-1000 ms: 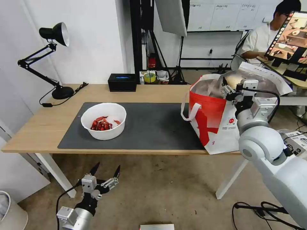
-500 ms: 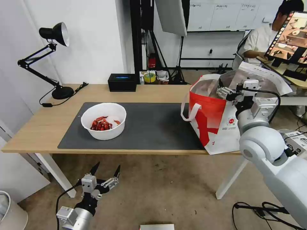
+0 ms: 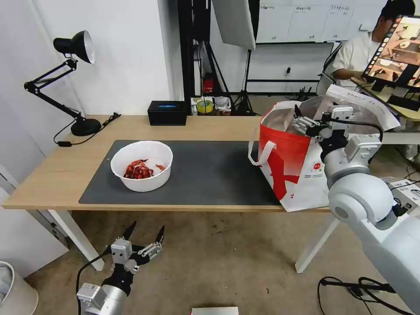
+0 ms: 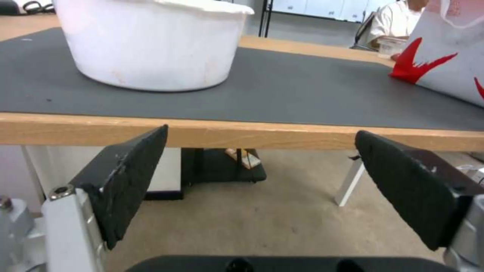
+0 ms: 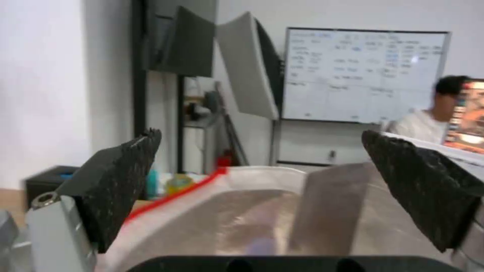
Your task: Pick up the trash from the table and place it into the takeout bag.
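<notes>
The trash I see is a white round bowl (image 3: 141, 165) with red scraps, standing on the left part of the dark grey mat (image 3: 210, 173) on the table (image 3: 57, 175). The red-and-white takeout bag (image 3: 288, 168) stands open at the table's right end. My right gripper (image 3: 300, 121) hovers over the bag's mouth, open and holding nothing; its wrist view looks across the foil lining (image 5: 242, 223) to the whiteboard. My left gripper (image 3: 146, 231) hangs open below the table's front edge (image 4: 242, 133), facing the bowl (image 4: 151, 45).
A black tissue box (image 3: 167, 112) and a desk lamp (image 3: 84, 126) stand along the table's far side. A white bin (image 3: 13, 288) sits on the floor at the left, cables (image 3: 358, 286) at the right. White table legs (image 3: 313, 247) stand near both arms.
My right gripper has edged slightly leftward over the bag's mouth. The left arm and the bowl have not moved.
</notes>
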Controlling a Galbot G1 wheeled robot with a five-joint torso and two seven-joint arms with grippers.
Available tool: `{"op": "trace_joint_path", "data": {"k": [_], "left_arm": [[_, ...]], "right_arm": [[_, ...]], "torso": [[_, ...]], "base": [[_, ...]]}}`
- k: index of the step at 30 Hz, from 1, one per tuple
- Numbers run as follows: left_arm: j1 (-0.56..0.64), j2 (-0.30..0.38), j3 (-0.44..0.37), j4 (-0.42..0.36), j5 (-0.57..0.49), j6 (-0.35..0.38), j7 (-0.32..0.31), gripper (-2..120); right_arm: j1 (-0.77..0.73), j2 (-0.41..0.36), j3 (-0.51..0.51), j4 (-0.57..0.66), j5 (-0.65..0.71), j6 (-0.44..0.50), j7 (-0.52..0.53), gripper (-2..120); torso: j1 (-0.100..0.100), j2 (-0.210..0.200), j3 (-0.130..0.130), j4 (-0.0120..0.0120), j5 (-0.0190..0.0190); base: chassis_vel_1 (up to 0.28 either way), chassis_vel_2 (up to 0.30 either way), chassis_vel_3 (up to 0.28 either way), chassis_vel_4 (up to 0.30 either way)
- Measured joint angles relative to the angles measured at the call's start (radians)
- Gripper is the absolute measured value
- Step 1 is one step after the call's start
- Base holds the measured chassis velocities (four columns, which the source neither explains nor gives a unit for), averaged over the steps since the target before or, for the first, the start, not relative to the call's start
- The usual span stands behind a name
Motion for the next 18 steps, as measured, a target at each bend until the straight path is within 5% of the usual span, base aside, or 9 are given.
{"op": "trace_joint_path", "data": {"k": [7,18], "left_arm": [[-0.003,0.003,0.001,-0.002,0.000,0.000,0.000,100],[0.008,-0.017,-0.019,-0.017,-0.001,-0.010,0.003,100]], "right_arm": [[-0.153,-0.007,0.043,0.104,0.055,0.033,-0.106,100],[-0.501,0.066,0.041,0.157,-0.113,0.094,-0.224,100]], "torso": [[0.000,0.000,0.000,-0.0001,0.0000],[0.000,0.000,0.000,0.0000,0.0001]], "base": [[0.000,0.000,0.000,0.000],[0.000,0.000,0.000,0.000]]}}
